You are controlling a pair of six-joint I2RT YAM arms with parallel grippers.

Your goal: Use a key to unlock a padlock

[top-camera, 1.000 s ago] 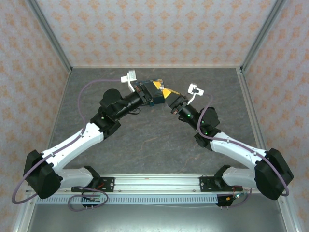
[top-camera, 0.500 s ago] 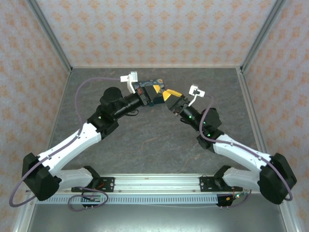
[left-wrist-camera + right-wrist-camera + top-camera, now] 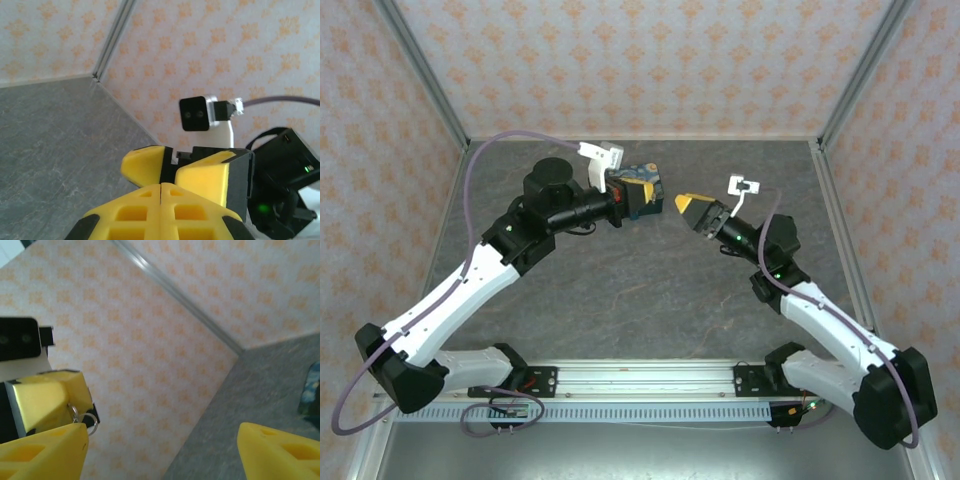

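My left gripper (image 3: 653, 192) is shut, its yellow fingers (image 3: 161, 200) pressed flat together. In the right wrist view a small metal key ring (image 3: 91, 424) hangs at the left gripper's tip (image 3: 75, 402), so the left gripper pinches the key, whose blade is hidden. My right gripper (image 3: 682, 207) stands a short gap to the right of it, wide open and empty (image 3: 162, 432). From the left wrist it shows straight ahead (image 3: 172, 167). The padlock is hidden.
A blue-and-yellow printed tin (image 3: 638, 172) lies just behind the left gripper, and shows at the right edge of the right wrist view (image 3: 311, 387). Patterned walls close the grey table (image 3: 650, 290) on three sides. Both arms reach over its far half.
The two grippers were tip to tip a second ago. The right gripper has opened and drawn back to the right. The left gripper has closed fully and shifted slightly to the front.
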